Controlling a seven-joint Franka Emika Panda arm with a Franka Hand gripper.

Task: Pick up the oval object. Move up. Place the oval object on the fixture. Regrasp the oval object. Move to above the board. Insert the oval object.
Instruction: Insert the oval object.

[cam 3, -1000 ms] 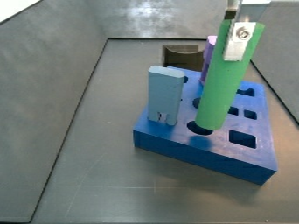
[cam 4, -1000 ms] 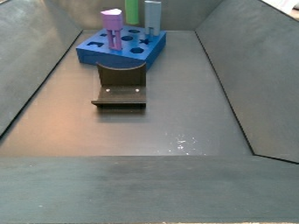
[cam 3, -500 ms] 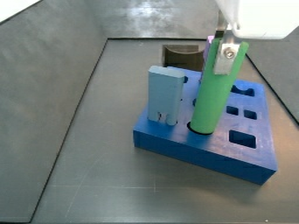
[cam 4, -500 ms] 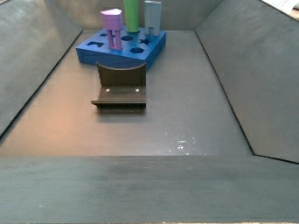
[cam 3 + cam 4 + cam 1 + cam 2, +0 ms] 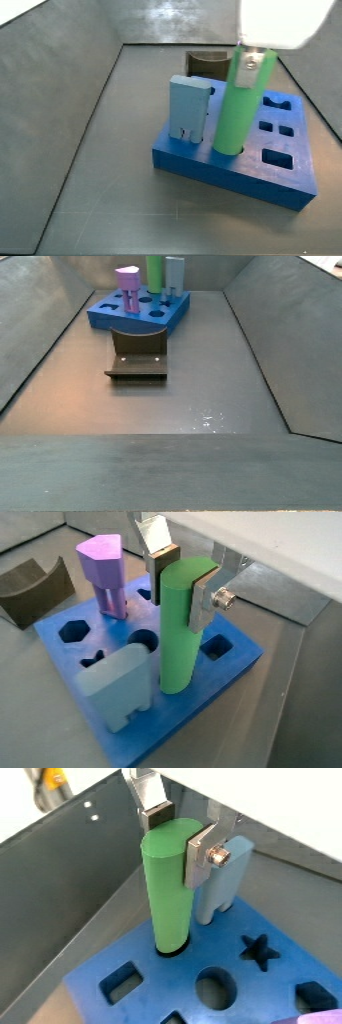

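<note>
The oval object, a bright green rod, stands nearly upright with its lower end in a hole of the blue board. Both side views show it, oval object on board and oval object on board. My gripper is shut on the rod's top end, one silver finger on each side; the same grip shows at gripper and gripper. The dark fixture sits on the floor beside the board, nothing on it.
A purple peg and a light blue rectangular peg stand in the board close to the rod. Open holes, one star-shaped, lie in the board's top. Grey sloping walls ring the floor.
The rod has kept about the same tilt and come down to its hole. My gripper came down with it.
</note>
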